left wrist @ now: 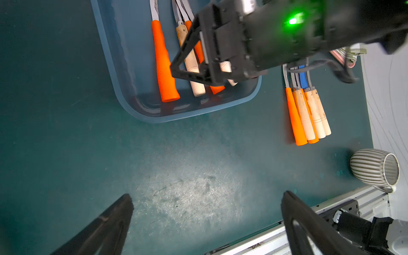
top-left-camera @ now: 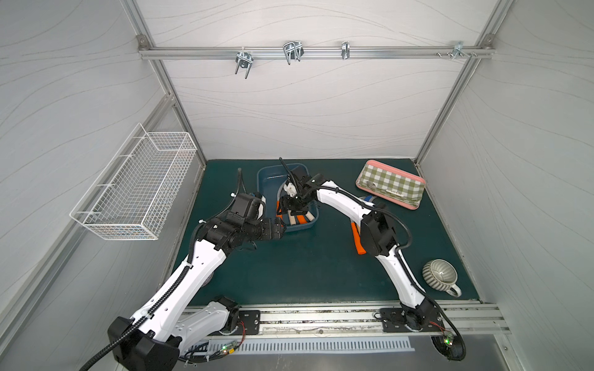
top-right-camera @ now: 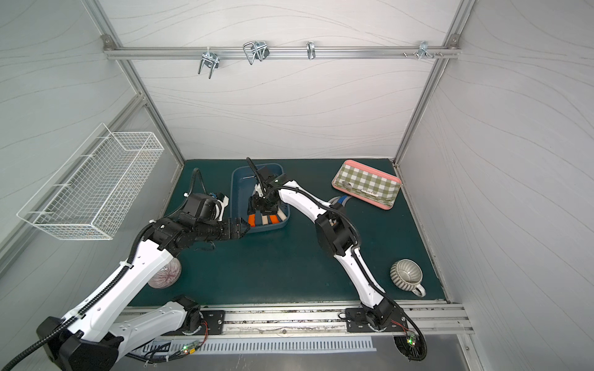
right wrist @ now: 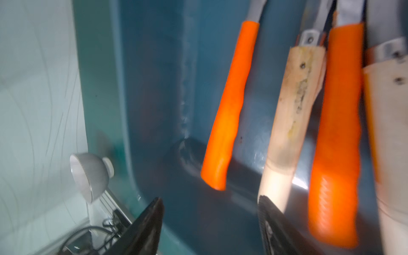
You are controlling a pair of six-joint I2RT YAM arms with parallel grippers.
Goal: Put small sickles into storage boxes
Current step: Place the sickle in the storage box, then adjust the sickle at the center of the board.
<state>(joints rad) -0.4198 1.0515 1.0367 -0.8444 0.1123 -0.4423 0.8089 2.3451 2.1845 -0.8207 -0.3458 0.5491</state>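
The dark blue storage box stands mid-table. Several small sickles lie in it, orange and pale wood handles toward its near end. My right gripper hangs open just over those handles, nothing between its fingers; an orange handle lies just beyond them. Several more sickles, one with a blue blade, are bunched on the mat to the box's right, partly hidden by the right arm. My left gripper is open and empty by the box's near left corner.
A white wire basket hangs on the left wall. A green-checked pink-rimmed tray sits at the back right, a ribbed cup at the front right, and a round bowl under the left arm. Metal hooks hang on the back rail.
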